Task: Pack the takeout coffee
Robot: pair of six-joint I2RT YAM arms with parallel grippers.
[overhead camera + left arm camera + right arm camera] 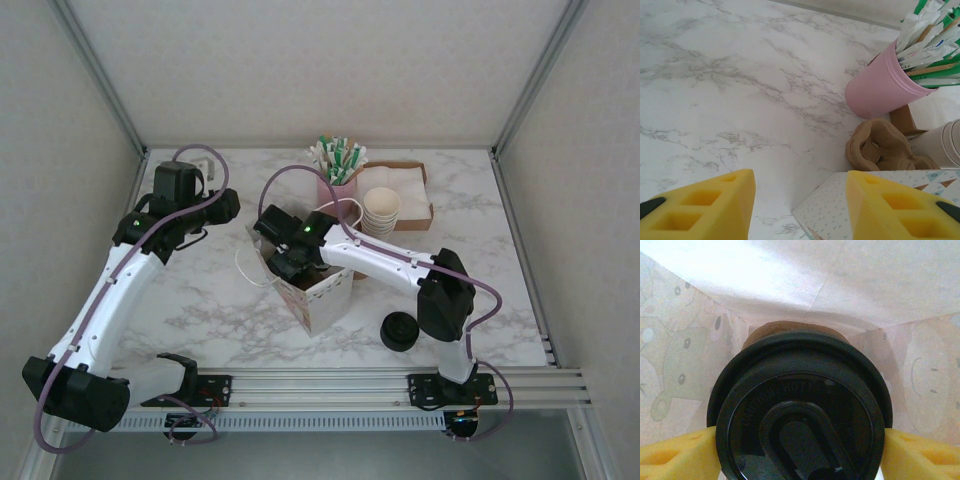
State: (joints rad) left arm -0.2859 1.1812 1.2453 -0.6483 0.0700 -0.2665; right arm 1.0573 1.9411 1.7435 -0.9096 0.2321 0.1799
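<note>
Currently, R gripper (800, 454) is opening to let go of the takeout coffee cup (800, 405): one yellow pad on each side of its black lid, both touching the rim. The lid is seated on the cup. It has embossed lettering on top, too dim to read in full. A strip of brown cup body shows just behind the lid. Cup and gripper sit inside the paper bag (682, 365), whose pale walls w/ faint bear print rise around them. Whether the cup base touches the bag floor: cannot tell.

Top view: R arm (385, 262) reaches from its base at near right, wrist down in the open bag mouth. Bag stands upright approx. mid-tabletop (200, 290).

L gripper (800, 207) is half open, nothing between the pads, hovering above bare marble left of the bag. Per L wrist view, a bag corner lies at lower right. Beyond it the pulp carrier (880, 147) rests on the tabletop, outside the bag, between the bag and the pink cup (880, 92). The pink cup holds wrapped green-and-white sticks.

Further out:
- The stack of cream cups (381, 210) is right of the pink cup.
- The brown tray (431, 200) w/ napkins is beside the stack.
- The loose black lid (400, 330) lies flat on the tabletop right of the bag, near the R arm's elbow.
</note>
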